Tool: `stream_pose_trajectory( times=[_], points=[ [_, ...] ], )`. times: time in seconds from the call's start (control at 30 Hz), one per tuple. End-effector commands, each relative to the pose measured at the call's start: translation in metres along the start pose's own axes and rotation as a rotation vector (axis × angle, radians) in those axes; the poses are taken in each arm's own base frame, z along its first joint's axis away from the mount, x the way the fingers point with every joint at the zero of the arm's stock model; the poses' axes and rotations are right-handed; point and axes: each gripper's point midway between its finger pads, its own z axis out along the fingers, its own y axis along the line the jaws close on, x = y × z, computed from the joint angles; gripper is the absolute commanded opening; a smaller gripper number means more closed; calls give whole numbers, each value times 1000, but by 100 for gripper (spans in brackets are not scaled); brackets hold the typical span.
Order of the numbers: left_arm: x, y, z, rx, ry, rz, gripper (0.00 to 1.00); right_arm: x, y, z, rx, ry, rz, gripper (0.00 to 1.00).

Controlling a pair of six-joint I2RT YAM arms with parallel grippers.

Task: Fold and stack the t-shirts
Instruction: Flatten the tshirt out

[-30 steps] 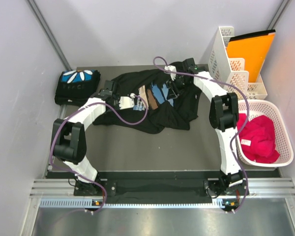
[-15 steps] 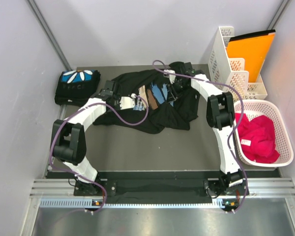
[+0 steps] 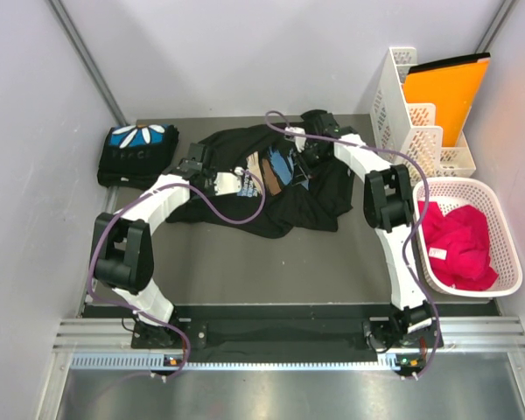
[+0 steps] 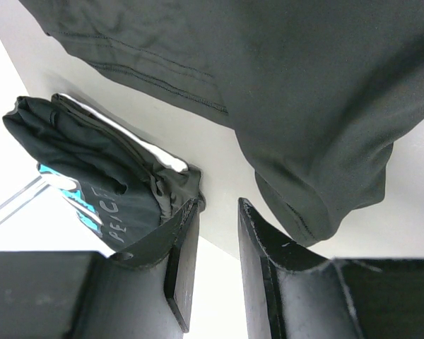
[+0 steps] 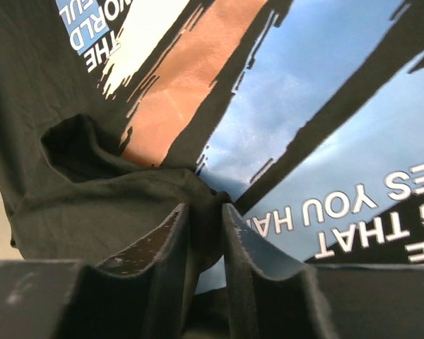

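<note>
right tool (image 5: 205,212) clamps a fold of the t-shirt (image 3: 306,206) beside its print; left tool (image 4: 219,208) stands parted, empty, at its left side.

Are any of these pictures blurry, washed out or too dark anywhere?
Top external view: evenly lit and sharp, soft shadows only. Left wrist view: the table washes out nearly white beside the folded t-shirt; the left gripper is a dark silhouette. Right wrist view: the print on the brush-stroke t-shirt is crisp, the right gripper unlit and slightly soft.
</note>
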Motion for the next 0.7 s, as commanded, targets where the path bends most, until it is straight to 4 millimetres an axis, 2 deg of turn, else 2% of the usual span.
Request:
stream_pose_trajectory(
  times=[0.0, 0.1, 0.23, 0.3, 0.4, 0.47, 0.63, 0.67],
  points=[
    [-10, 19, -16, -59, -50, -12, 34, -12, 3, 2, 9, -14, -36, 17],
    [-10, 20, -17, -62, -53, -12, 34, -11, 0, -1, 38, -4, -45, 0],
    [-10, 16, -19, -52, -58, -18, 34, -21, 3, -16, 75, -13, -85, 0],
    [-11, 11, -21, -34, -63, -28, 34, -29, 6, -30, 101, -20, -113, 0],
    [-10, -5, -22, 20, -75, -22, 34, -39, 15, -52, 135, -28, -171, 0],
    [-12, -22, -24, 83, -105, -9, 34, -42, 23, -67, 160, -25, -222, 0],
    [-11, -51, -26, 179, -133, 51, 38, -35, 25, -98, 248, 33, -326, 0],
    [-9, -56, -25, 194, -128, 59, 38, -35, 31, -108, 256, 38, -340, 0]
  ],
)
